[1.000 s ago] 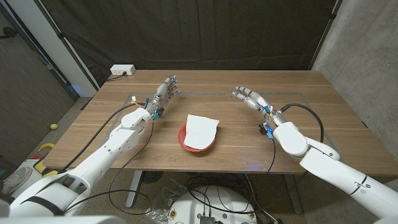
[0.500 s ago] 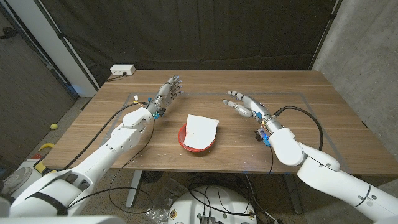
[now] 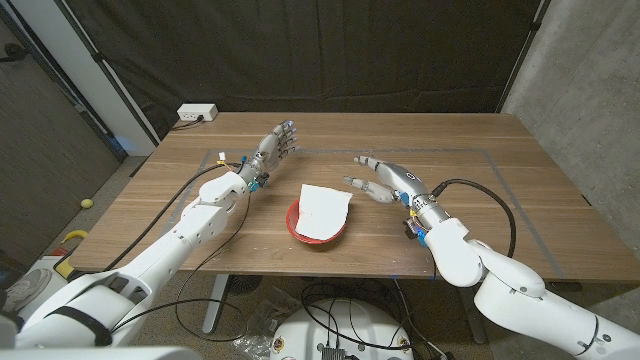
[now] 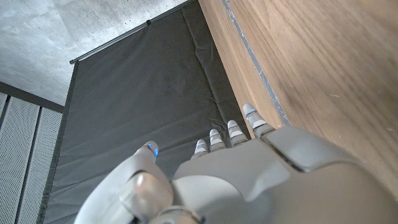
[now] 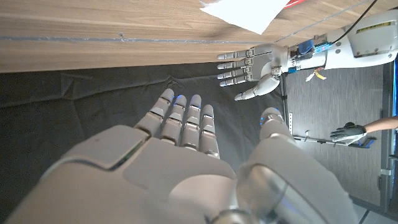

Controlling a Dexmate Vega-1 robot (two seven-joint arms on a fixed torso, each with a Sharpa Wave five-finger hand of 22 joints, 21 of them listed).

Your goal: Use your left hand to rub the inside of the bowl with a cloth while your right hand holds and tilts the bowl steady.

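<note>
Head view puts the red bowl (image 3: 318,224) just below the frame's centre, near the front edge of the wooden table (image 3: 500,160). A white cloth (image 3: 323,208) lies draped over it, covering most of the bowl's mouth so that only the red rim shows at the left, bottom and right. The cloth's long axis runs from the lower part of the bowl up and slightly to the right, and its squared upper end rests past the rim on the table.

To the upper left of the bowl, well apart from it, the left hand (image 3: 275,145) has its fingers extended and spread, holding nothing, pointing toward the upper right of the frame. The right hand (image 3: 385,176) is right of centre, near the cloth's upper right corner but not touching it; its fingers are apart and reach leftward toward the cloth, holding nothing.

In the right wrist view the right hand's (image 5: 186,143) fingers are stretched out, and the left hand (image 5: 252,65) shows beyond them with its fingers straight.

A black curtain (image 3: 330,50) hangs behind the table, a grey wall (image 3: 590,70) stands at the frame's right, and a white power strip (image 3: 197,113) sits at the table's upper left corner.
</note>
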